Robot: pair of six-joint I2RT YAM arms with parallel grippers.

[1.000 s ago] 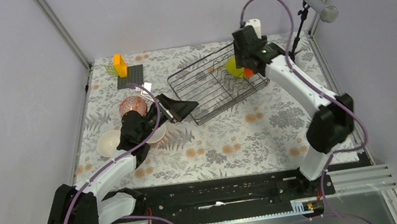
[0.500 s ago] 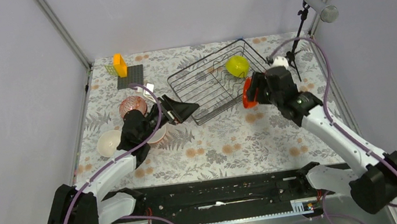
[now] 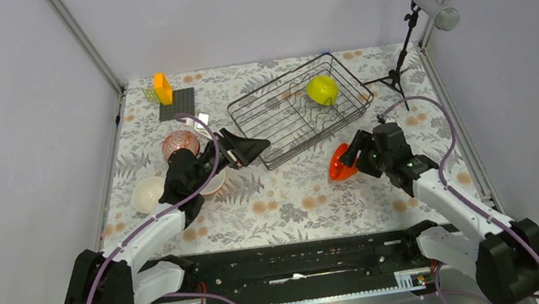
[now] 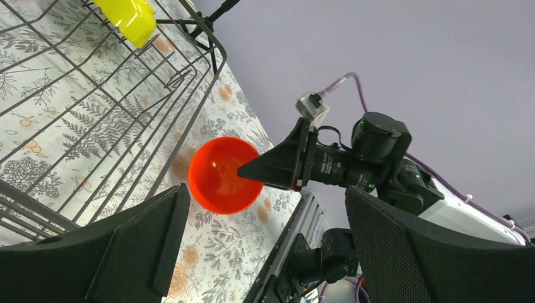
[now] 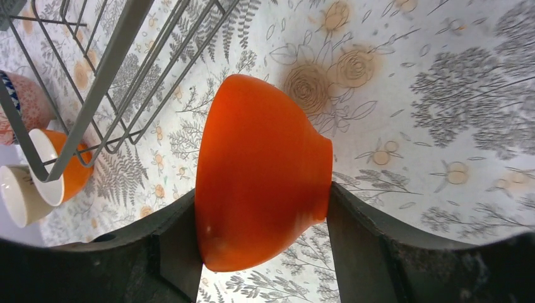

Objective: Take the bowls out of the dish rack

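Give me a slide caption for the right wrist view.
Right hand grips an orange bowl tipped on its side, just outside the dish rack.

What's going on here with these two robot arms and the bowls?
They are unloading bowls from the dish rack. The right hand grips an orange bowl, tilted on its side, in front of the rack. The left hand is open and empty by the rack's near left corner. One yellow-green bowl sits in the rack; other bowls stand on the table at left.

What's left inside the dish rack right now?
Only a yellow-green bowl, at the dish rack's far right end. The left gripper covers part of its left edge from above.
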